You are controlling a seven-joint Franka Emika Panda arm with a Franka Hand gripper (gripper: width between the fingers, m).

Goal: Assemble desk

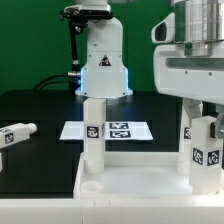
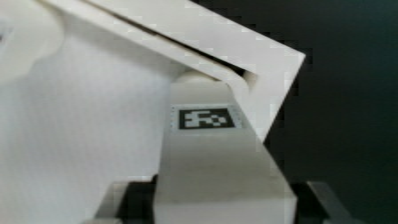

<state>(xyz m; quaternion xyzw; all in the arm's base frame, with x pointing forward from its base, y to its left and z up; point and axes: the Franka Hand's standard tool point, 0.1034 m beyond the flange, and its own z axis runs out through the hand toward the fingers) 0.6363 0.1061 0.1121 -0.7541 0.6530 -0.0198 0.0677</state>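
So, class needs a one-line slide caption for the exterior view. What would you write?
Gripper holds a tagged white leg upright over the tabletop; another leg already stands in a corner.

The arm descends vertically at the exterior view's right. Its end effector [image 1: 205,140] points straight down, fingers [image 2: 128,203] clamped on either side of an upright leg [image 1: 206,150].
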